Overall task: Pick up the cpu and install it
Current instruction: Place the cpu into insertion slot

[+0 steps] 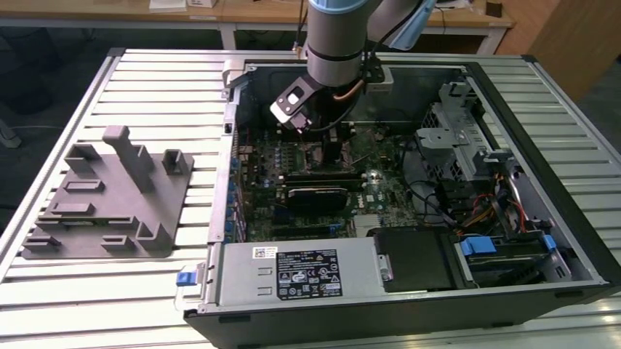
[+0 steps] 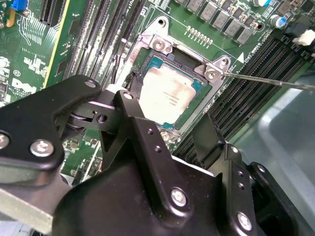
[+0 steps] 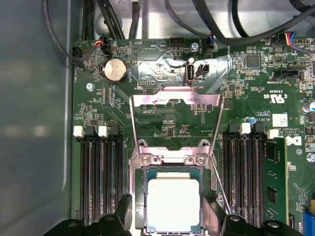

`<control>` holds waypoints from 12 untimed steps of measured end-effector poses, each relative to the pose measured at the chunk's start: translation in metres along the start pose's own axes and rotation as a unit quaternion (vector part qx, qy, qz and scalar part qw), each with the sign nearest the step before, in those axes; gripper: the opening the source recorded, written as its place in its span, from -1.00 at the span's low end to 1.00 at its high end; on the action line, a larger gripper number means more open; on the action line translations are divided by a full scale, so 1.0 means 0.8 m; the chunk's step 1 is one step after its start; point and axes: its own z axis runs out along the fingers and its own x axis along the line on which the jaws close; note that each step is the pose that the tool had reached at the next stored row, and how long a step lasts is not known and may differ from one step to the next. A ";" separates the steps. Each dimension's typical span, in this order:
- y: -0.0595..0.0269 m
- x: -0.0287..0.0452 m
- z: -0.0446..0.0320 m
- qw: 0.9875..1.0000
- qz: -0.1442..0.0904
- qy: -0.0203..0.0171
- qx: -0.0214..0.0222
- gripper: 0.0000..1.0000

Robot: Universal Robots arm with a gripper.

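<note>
Down inside the open computer case (image 1: 572, 218), the cpu (image 3: 173, 204) is lying flat in its socket, retention frame (image 3: 174, 105) hinged back; the end effector (image 2: 166, 104) is hovering wide, straddling it, gripping nothing.

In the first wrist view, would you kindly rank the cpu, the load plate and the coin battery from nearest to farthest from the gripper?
1. cpu: in its socket, between the open fingers of the gripper.
2. load plate: standing open just beyond the socket.
3. coin battery: past the plate, near the board's edge.
</note>
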 end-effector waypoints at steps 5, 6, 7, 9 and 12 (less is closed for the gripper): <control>0.000 0.0000 -0.0004 1.000 0.000 0.000 0.000 0.07; 0.000 0.0000 -0.0005 1.000 0.000 0.000 0.000 0.07; 0.000 0.0000 -0.0006 1.000 0.000 0.000 0.000 -0.04; 0.000 0.0000 -0.0008 1.000 0.000 0.000 0.000 -0.16; 0.000 0.0000 -0.0011 1.000 0.000 0.000 0.000 -0.40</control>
